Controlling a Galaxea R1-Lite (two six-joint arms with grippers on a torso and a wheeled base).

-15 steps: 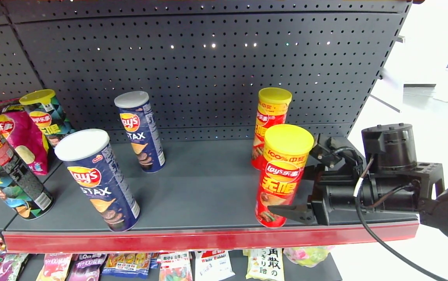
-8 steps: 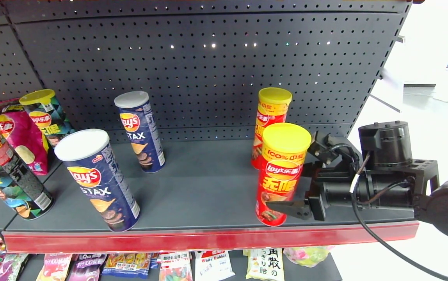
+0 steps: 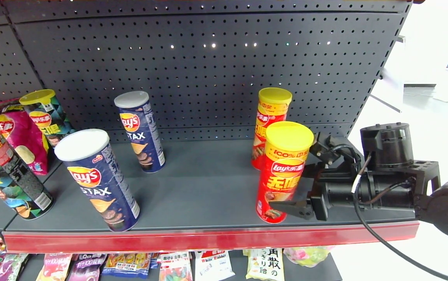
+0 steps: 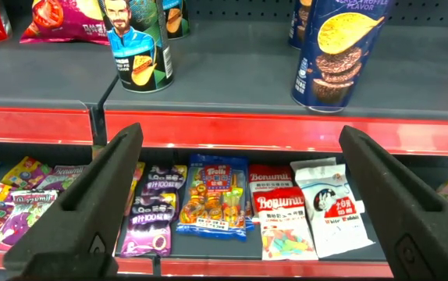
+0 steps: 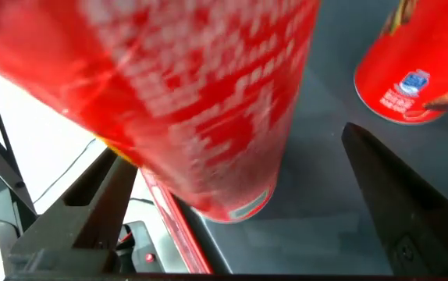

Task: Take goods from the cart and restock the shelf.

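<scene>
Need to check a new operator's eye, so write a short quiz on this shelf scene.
1. True or false: the left end effector holds a can.
2. How many white-lidded cans stand on the shelf?
3. The front red can has which lid? A white, B yellow, C green.
Key: 1 false; 2 two; 3 B.

The grey shelf (image 3: 208, 191) with its red front lip bears a red can (image 3: 284, 171) between the fingers of the right gripper (image 5: 237, 143), a second red can (image 3: 271, 117) just behind it, and, well beyond the fingertips, a front blue can (image 3: 98, 179) and a back blue can (image 3: 140, 130).
</scene>
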